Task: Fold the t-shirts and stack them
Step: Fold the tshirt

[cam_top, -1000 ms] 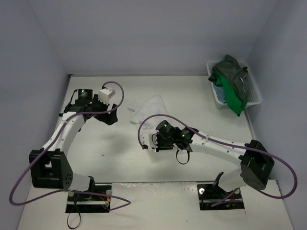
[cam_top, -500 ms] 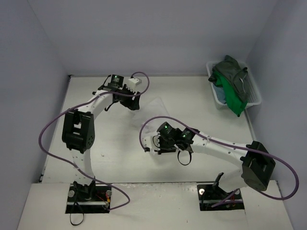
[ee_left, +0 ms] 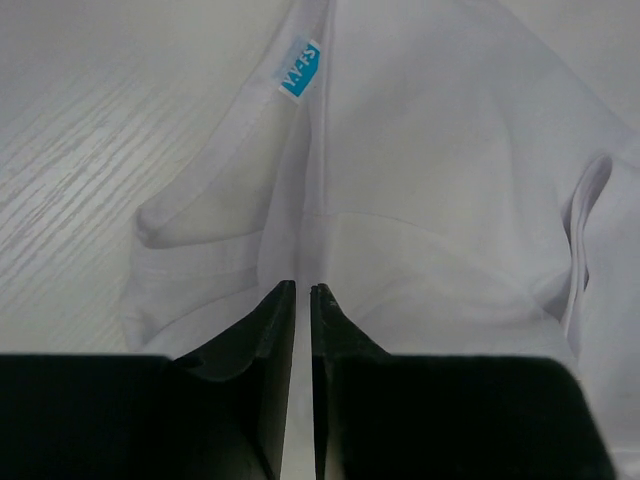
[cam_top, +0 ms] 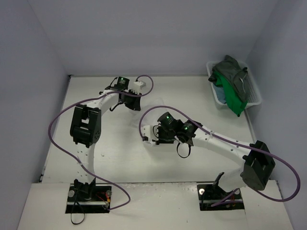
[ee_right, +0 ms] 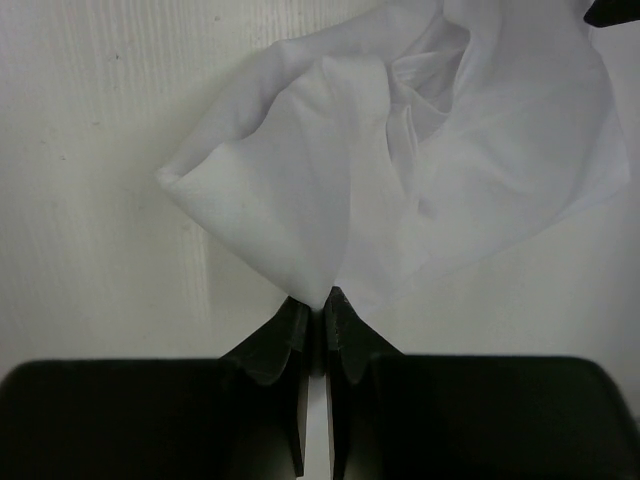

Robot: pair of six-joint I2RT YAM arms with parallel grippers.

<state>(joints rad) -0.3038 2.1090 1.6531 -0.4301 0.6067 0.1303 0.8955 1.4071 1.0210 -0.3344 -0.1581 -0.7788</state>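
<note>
Pale lilac walls [cam_top: 144,38] on three sides, off-white wood-grain table [cam_top: 120,158], both arm bases at its near edge.

White t-shirt [ee_left: 430,180]: crumpled, unfolded, lying around the middle of the table, a bit toward the far edge. Hard to make out from the top camera, white on white. The wrist cams show it well.

Left gripper [ee_left: 303,292]: reached out over the far side of the shirt, jaws nearly together with a raised ridge of white cloth pinched between the tips. A small teal-blue tag [ee_left: 300,68] sits on the neckline just beyond it. The cloth around the pinch lies in loose folds on the table.

Right gripper [ee_right: 314,298]: at the near side of the same shirt, jaws closed on a pointed fold of it. The fabric fans out from the tips in loose bunched folds, and bare table shows to the left and below.

White mesh basket [cam_top: 217,104] at the far right corner of the table holds the rest. Dark grey-green shirt [cam_top: 232,72] is heaped on top, bright green shirt [cam_top: 235,99] spills over the near rim, and teal-blue shirt [cam_top: 219,92] shows underneath on the left side. None of these are folded.

Purple cables loop off both arms.
</note>
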